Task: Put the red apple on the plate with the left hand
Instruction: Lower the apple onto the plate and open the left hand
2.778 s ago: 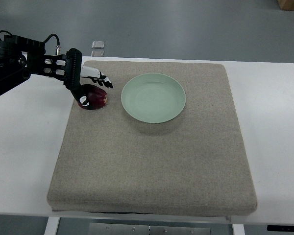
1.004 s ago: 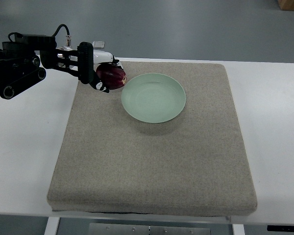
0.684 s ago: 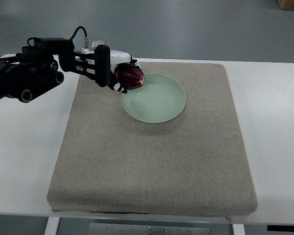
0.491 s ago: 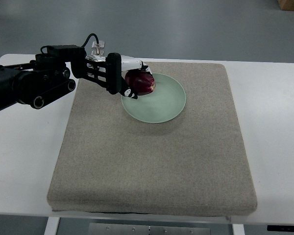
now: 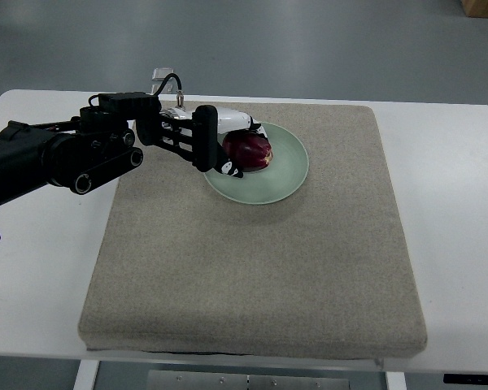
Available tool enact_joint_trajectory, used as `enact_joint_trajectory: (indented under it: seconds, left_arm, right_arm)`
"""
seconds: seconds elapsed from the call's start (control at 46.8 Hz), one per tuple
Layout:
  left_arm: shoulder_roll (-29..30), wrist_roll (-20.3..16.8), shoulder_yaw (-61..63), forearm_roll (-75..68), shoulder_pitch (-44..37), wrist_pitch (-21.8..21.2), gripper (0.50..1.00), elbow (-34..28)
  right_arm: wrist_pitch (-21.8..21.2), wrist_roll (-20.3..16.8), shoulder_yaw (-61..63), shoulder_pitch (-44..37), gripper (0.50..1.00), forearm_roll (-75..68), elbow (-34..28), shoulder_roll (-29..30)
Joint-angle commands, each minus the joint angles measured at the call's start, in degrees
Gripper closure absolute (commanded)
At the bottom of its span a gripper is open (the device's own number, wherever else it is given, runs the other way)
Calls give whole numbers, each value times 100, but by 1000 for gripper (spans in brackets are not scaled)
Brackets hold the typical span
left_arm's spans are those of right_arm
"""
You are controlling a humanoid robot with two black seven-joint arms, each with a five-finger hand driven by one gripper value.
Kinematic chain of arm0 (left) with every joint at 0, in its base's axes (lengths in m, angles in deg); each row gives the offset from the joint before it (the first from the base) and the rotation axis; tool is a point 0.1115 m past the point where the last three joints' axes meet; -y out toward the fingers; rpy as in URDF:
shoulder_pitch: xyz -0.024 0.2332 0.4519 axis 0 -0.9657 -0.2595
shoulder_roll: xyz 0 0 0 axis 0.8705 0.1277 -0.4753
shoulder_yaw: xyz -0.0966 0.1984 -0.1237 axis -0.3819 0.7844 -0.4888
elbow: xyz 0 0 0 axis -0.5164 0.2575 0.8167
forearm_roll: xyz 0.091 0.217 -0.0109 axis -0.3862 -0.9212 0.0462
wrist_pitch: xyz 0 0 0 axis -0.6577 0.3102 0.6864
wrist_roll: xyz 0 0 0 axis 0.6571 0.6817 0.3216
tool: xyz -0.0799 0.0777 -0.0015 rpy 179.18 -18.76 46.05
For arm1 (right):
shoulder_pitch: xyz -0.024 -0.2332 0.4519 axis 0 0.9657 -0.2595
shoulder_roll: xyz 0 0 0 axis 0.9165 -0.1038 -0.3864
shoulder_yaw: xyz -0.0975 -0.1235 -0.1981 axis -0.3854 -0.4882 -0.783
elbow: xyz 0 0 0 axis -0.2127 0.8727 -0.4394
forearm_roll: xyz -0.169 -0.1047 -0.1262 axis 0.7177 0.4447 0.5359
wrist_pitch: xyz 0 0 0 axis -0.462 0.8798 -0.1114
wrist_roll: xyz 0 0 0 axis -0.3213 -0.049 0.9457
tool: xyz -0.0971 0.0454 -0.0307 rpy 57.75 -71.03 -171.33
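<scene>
The dark red apple [image 5: 249, 150] is over the left half of the pale green plate [image 5: 285, 172], which sits on the beige mat. My left hand [image 5: 237, 145] is shut on the apple, its white and black fingers wrapped around the fruit from the left and behind. The black left arm reaches in from the left edge across the mat's upper left corner. Whether the apple touches the plate's floor cannot be told. The right arm does not show.
The beige mat [image 5: 252, 268] covers most of the white table [image 5: 455, 203]. A small clear object [image 5: 163, 75] lies just beyond the mat's far left corner, behind the arm.
My left hand lifted the apple from the mat left of the plate and carried it rightward; it now is over the plate's left half.
</scene>
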Motion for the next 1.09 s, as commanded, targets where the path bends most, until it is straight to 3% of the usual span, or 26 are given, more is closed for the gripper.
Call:
enact_joint_trajectory:
  seconds: [0.0, 0.278, 0.342, 0.491, 0.556, 0.62, 0.726, 1.068]
  left_arm:
    - [-20, -8, -14, 6, -11, -59, 799, -12]
    - [-20, -8, -14, 6, -82, -121, 720, -21]
    - [-20, -8, -14, 6, -90, -121, 662, -21]
    - [-20, -8, -14, 6, -90, -112, 649, -21]
    - [-20, -17, -14, 6, -99, -112, 613, -21]
    - [-20, -17, 4, 6, -99, -112, 609, -21]
    - [-20, -17, 4, 6, -125, -112, 542, -21]
    - [-20, -17, -22, 15, -126, -112, 540, -205]
  right_arm:
    - [0, 0, -6, 0, 568, -1, 0, 0]
    - [0, 0, 3, 0, 570, -1, 0, 0]
    - [0, -9, 3, 0, 570, -1, 0, 0]
    - [0, 0, 3, 0, 568, -1, 0, 0]
    - [0, -9, 3, 0, 568, 8, 0, 0]
    - [0, 0, 3, 0, 568, -1, 0, 0]
    - [0, 0, 3, 0, 568, -1, 0, 0]
    - [0, -9, -6, 0, 570, -1, 0, 0]
